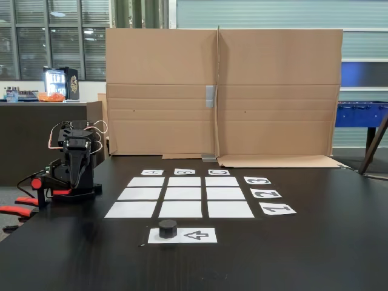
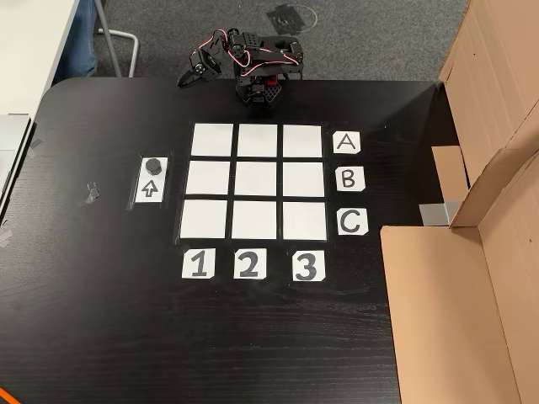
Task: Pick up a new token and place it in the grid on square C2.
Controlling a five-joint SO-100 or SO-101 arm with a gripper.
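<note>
The black token (image 1: 168,228) (image 2: 153,164) sits on a single white sheet with an arrow (image 1: 197,235) (image 2: 150,188), just outside the grid. The grid (image 1: 183,194) (image 2: 255,180) is nine white cells, all bare. Square C2 (image 1: 225,193) (image 2: 254,220) lies in the C row, in line with the "2" label. My arm is folded over its base at the table edge, well away from the token and the grid. The gripper (image 1: 75,183) (image 2: 185,81) points downward, its fingers together with nothing between them.
A tall cardboard wall (image 1: 221,91) (image 2: 480,252) stands along the table side beyond the A/B/C labels. The number labels (image 2: 248,264) border the grid. A small scrap of tape (image 2: 91,192) lies on the black table (image 2: 101,320) near the arrow sheet.
</note>
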